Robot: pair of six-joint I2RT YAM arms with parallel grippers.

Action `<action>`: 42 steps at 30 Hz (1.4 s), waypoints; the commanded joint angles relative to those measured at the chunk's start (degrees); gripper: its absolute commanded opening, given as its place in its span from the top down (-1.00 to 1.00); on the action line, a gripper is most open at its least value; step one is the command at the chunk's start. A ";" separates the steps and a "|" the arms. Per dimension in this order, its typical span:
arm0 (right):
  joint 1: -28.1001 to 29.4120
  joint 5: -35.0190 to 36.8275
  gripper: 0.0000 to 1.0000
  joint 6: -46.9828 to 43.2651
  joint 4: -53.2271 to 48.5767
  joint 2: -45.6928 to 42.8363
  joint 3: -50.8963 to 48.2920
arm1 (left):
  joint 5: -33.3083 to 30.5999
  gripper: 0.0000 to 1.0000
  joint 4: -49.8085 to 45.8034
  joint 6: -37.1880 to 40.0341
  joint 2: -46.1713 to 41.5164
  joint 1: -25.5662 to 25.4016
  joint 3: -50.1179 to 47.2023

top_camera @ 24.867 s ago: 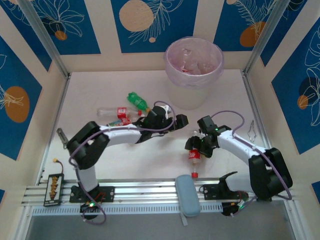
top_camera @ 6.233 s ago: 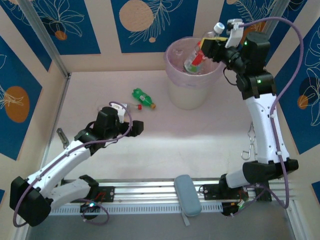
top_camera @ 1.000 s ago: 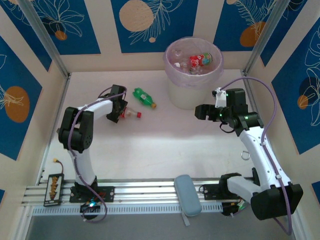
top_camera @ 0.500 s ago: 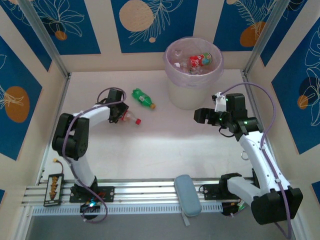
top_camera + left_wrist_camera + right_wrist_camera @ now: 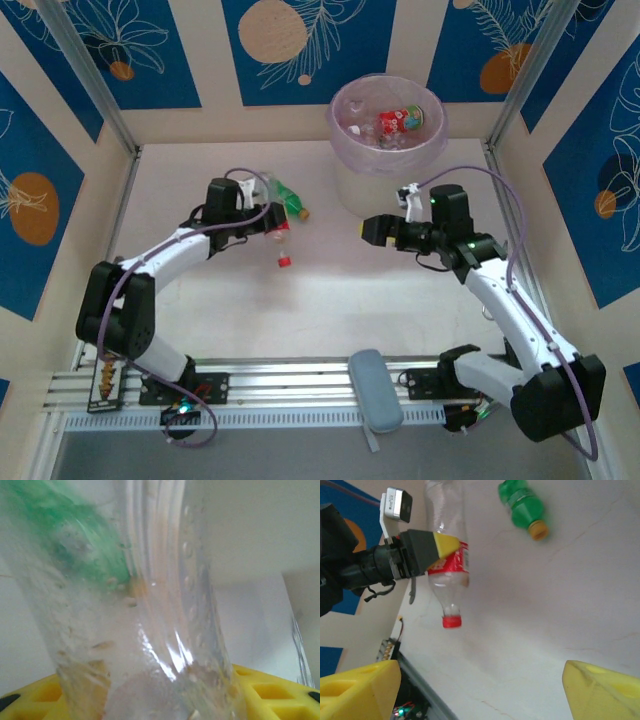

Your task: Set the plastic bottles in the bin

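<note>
Table (image 5: 330,300): pale, walled on three sides; arms at its near edge.
Bin (image 5: 362,190): at the far edge, right of centre; bottles (image 5: 400,120) lie inside.
Right gripper (image 5: 372,230): above the table's middle, on the bin's near side; jaws wide apart, nothing between them.
Left gripper (image 5: 270,218): left of centre, jaws clamped on the clear bottle's red label.
Clear bottle (image 5: 447,580): held off the table, red cap pointing down.
Green bottle (image 5: 522,502): lying on the table just beyond the held one, left of the bin, orange cap.
</note>
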 commanded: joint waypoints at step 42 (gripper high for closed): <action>10.12 -5.49 -0.10 5.51 26.60 21.29 10.79 | 15.53 0.08 -3.02 21.46 -9.03 -14.02 3.10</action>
